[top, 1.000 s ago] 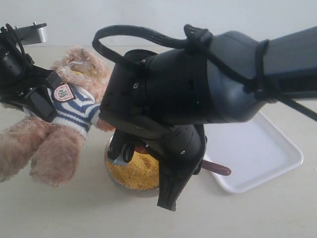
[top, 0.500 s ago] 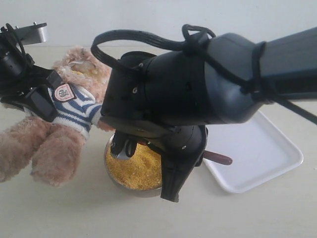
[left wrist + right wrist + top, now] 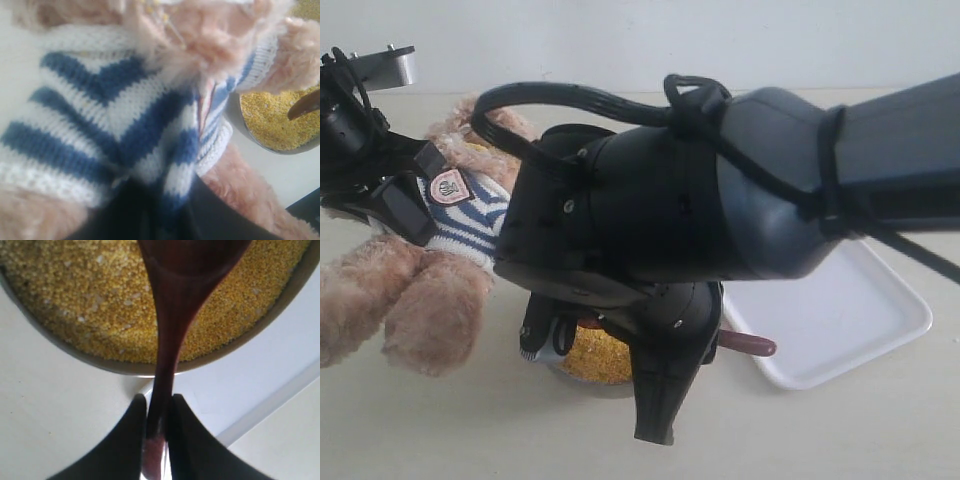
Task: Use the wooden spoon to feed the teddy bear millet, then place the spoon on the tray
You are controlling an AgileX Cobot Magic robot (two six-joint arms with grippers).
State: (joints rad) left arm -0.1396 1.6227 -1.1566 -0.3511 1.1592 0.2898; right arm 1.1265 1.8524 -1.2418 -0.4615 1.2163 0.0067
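Plush teddy bear [image 3: 420, 295] is hanging by its shirt [image 3: 125, 115] in the clamped left pincer [image 3: 412, 195], the tray [image 3: 850, 320] beside the right pincer [image 3: 158, 402] is waiting spoonless, and that pincer is pinching the wooden spoon [image 3: 170, 315] over millet [image 3: 75, 305] just ahead, feeding seemingly unfinished.

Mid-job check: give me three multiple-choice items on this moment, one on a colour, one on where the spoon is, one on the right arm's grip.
1. The bear wears a shirt striped: A red and white; B blue and white; C green and yellow.
2. The spoon has its round end: A over the millet; B inside a cup; C at the bear's mouth.
3. The right fingers are: A spread wide; B shut on the spoon's handle; C shut on the bear's leg.
Answers: 1 B, plain in the left wrist view; 2 A, the right wrist view shows it above the grains; 3 B, both fingers press the handle.
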